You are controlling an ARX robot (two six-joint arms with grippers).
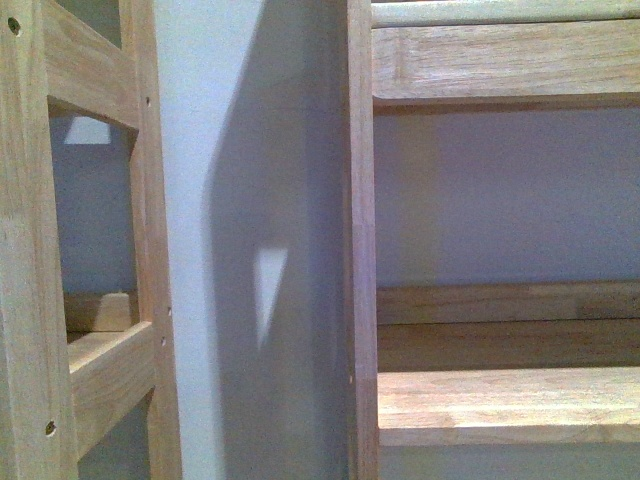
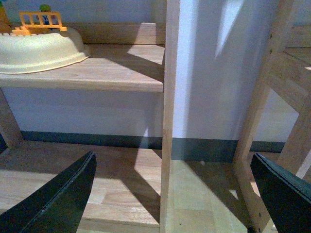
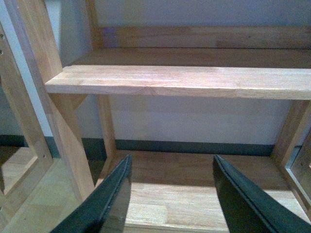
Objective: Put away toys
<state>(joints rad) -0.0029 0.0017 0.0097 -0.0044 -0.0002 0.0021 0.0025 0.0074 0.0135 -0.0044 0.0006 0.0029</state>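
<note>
No plush toy shows. On the wooden shelf [image 2: 97, 73], a cream tub [image 2: 39, 51], cut off, has an orange toy fence [image 2: 41, 20] on top. Left gripper [image 2: 172, 189] and right gripper [image 3: 170, 194] are spread, empty.

Front view: the wooden shelf units [image 1: 500, 405] run past every edge, so their full height and width cannot be read, and neither arm appears. Left wrist view: a cream bowl [image 2: 39, 51] at 10 o'clock is cropped by the picture's edge; the orange fence-like toy piece [image 2: 41, 20] stands on top of it, and a small green item [image 2: 45, 8] behind it is too small to identify. Only the finger ends of the left hand [image 2: 172, 194] show. Right wrist view: the right hand [image 3: 170, 194] is likewise cropped at 6 o'clock.
</note>
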